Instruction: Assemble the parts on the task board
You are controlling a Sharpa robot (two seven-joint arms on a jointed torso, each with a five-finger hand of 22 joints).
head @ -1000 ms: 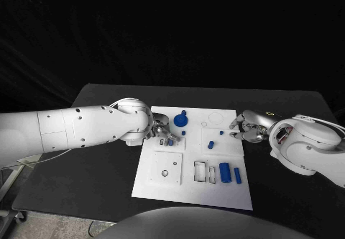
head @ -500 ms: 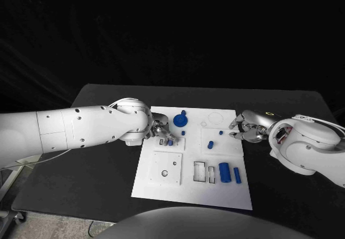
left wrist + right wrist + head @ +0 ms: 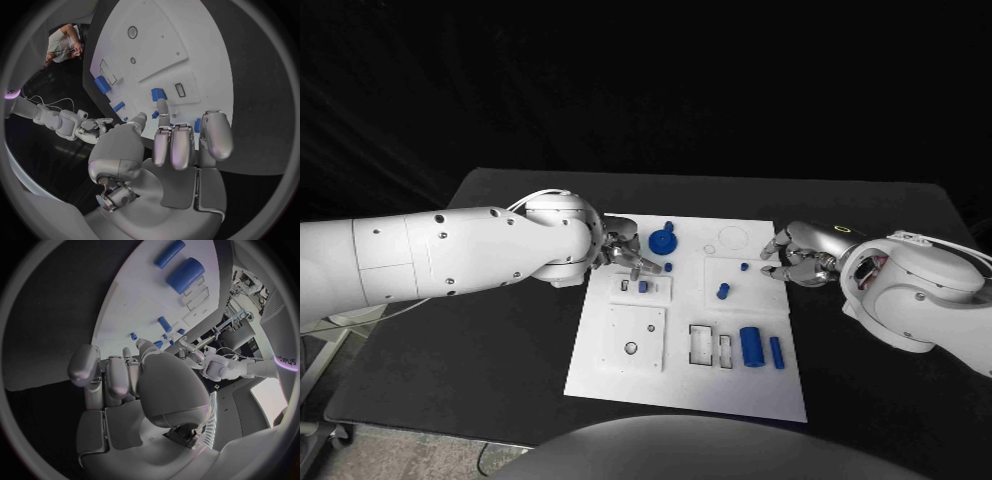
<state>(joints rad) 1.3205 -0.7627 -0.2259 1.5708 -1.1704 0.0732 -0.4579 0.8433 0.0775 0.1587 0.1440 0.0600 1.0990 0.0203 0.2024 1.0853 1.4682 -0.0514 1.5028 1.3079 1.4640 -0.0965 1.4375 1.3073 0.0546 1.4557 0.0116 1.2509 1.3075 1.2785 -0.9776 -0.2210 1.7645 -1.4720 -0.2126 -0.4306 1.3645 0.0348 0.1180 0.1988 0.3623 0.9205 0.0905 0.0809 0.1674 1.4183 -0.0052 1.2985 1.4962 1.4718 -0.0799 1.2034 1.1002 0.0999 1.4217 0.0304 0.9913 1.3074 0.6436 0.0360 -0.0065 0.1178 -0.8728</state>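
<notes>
White task board (image 3: 678,385) lay mid-tabletop w/ blue parts (image 3: 751,346) mostly loose, few seated; plenty left. Left hand (image 3: 625,258) looked empty, fingers apart; right hand (image 3: 795,258), grip unclear.

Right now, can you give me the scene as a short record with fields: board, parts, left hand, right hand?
board: white task board in the middle of the black table
parts: blue round part near the far edge; two blue cylinders lying side by side near the board's right edge; small blue part mid-board
left hand: left hand over the board's left side, holds nothing
right hand: right hand at the board's right edge, fingers curled
</notes>
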